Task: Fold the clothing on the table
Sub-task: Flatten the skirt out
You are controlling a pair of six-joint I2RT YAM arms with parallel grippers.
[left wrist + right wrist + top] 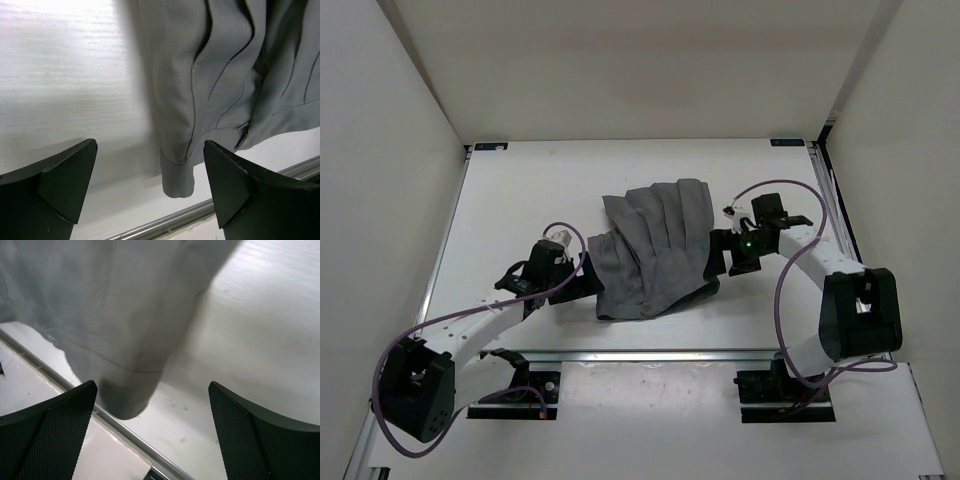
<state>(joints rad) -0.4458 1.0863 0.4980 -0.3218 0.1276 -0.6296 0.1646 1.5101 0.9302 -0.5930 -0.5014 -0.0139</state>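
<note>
The left arm point(470, 328) stretches out low toward the left side of the clothing point(655, 250). The left gripper point(585, 280) sits right at that edge. Its two black fingers point(65, 182) stand wide apart and pinch nothing. The right arm point(825, 265) bends like an elbow and comes in from the other side. The right gripper point(715, 262) is at the clothing's right edge, with its fingers point(250, 430) spread wide too.

We see the clothing point(655, 250) heaped mid-table, flanked by the left gripper point(588, 280) at its left edge and the right gripper point(716, 255) at its right. Open table point(520, 190) stretches behind and to both sides. The front rail point(650, 353) runs near the cloth's near corner.
</note>
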